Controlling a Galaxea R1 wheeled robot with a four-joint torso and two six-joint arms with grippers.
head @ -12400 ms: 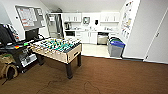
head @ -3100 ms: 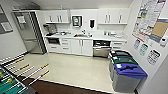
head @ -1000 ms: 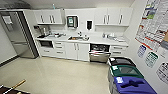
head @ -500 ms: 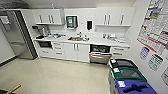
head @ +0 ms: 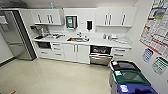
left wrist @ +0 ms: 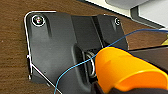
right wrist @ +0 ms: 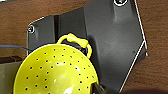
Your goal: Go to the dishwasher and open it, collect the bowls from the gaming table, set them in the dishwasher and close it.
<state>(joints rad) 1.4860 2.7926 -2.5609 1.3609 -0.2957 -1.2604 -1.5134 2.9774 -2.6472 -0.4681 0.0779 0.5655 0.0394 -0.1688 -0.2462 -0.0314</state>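
Dishwasher (head: pixel 100 53) under counter (head: pixel 100 42) right of sink (head: pixel 78 39), door ajar. Orange bowl (left wrist: pixel 125 70) in lower right of left wrist view, perforated yellow bowl (right wrist: pixel 53 72) right; grip state cannot tell. Wall posters (head: pixel 156 27) unreadable.

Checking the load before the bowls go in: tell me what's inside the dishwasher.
The dishwasher stands open under the counter. Its inside is dark, with something like a rack showing; whether dishes already sit there cannot be made out.
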